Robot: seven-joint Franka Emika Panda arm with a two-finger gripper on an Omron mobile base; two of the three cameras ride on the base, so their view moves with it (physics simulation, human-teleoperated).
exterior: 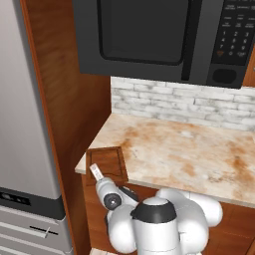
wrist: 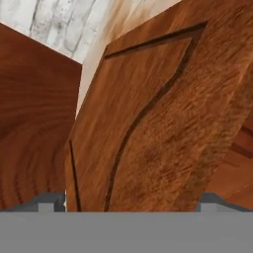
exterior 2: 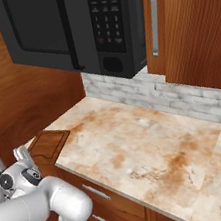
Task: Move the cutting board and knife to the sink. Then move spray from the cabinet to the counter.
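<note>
The dark brown cutting board (exterior: 107, 162) lies flat on the front left corner of the counter (exterior: 189, 149), its groove showing near the edge. My gripper (exterior: 98, 175) sits low at the board's front edge, just off the counter. In the hand view the cutting board (wrist: 148, 113) looms close between my wide-apart fingertips (wrist: 46, 203), which stand open at its two sides with small gaps. From the right, the gripper (exterior 2: 25, 157) is just left of the cutting board (exterior 2: 49, 141). The cabinet (exterior 2: 187, 24) hangs at the upper right, door closed. Knife, sink and spray are out of view.
A black microwave (exterior: 149, 35) hangs above the counter, with a white brick backsplash (exterior: 179, 102) behind. A wooden side panel (exterior: 74, 99) and a steel fridge (exterior: 25, 114) stand close on the left. Drawers (exterior 2: 101, 200) run under the counter's front edge.
</note>
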